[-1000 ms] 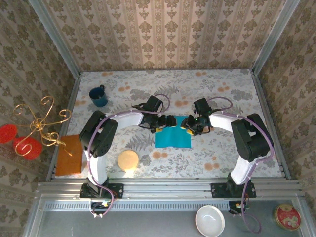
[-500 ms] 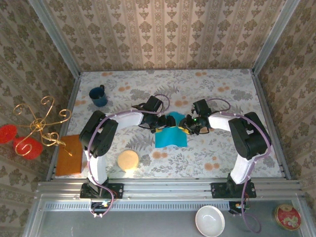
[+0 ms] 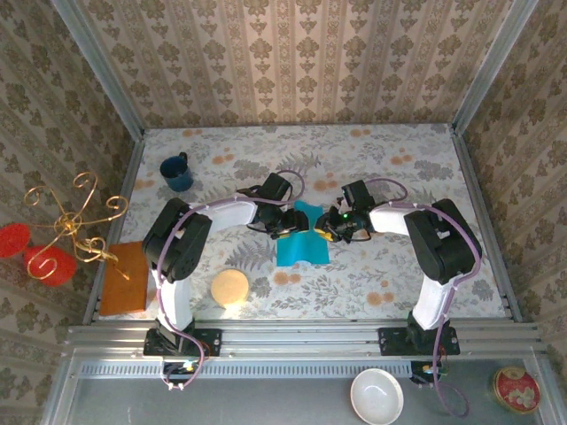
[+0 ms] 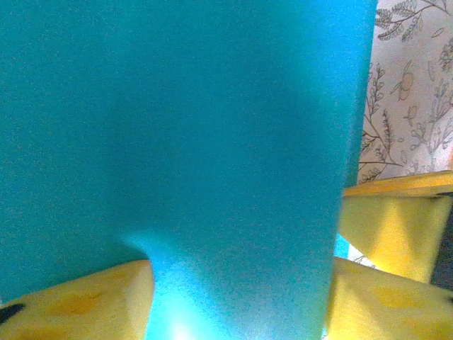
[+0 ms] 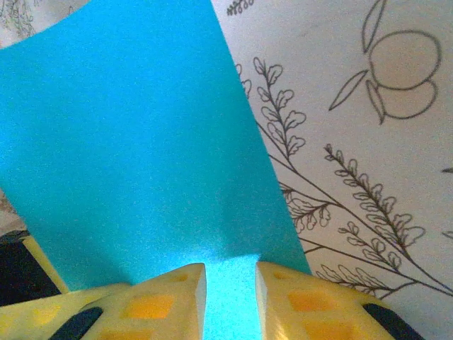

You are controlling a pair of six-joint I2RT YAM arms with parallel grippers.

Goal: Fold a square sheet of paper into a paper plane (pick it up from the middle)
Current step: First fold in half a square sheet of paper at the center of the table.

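Paper (image 3: 299,250) edges at left pincer (image 3: 287,234), right pincer (image 3: 326,233)

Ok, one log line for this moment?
sheet: curled, partly lifted | left gripper: open astride one edge | right gripper: narrowly open astride opposite edge

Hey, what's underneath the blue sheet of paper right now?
The square sheet of paper lies with its near part on the floral tabletop. Its far part bulges up between the left gripper and right gripper; what is beneath the bulge is covered.
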